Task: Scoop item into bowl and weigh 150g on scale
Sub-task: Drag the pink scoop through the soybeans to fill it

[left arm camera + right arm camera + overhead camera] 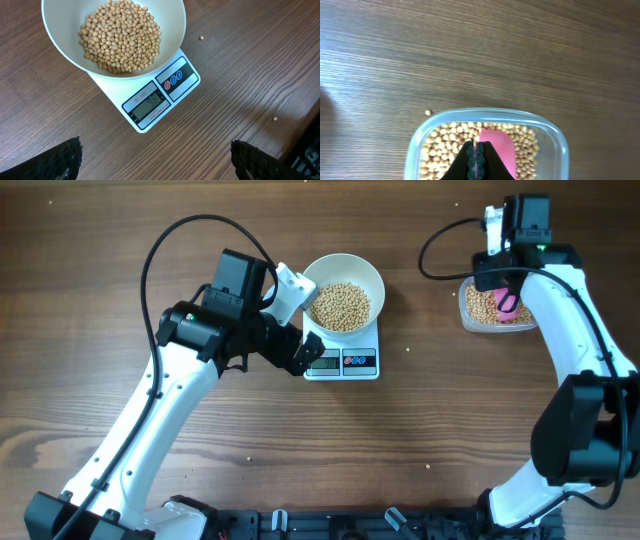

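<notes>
The beans point(120, 35) fill a good part of the bowl point(60, 45), which stands on the scale point(192, 80). Its display digits are hard to read, so I cannot say if the weight is reached; probably more is needed.

The right gripper point(477, 160) is closed above the pink scoop point(497, 147) inside the tub point(560, 140) of beans. The left gripper point(157, 160) hangs wide open near the scale's front, holding nothing.

Between scale and tub the table point(250, 75) is free, with only a few stray beans point(201, 37).
</notes>
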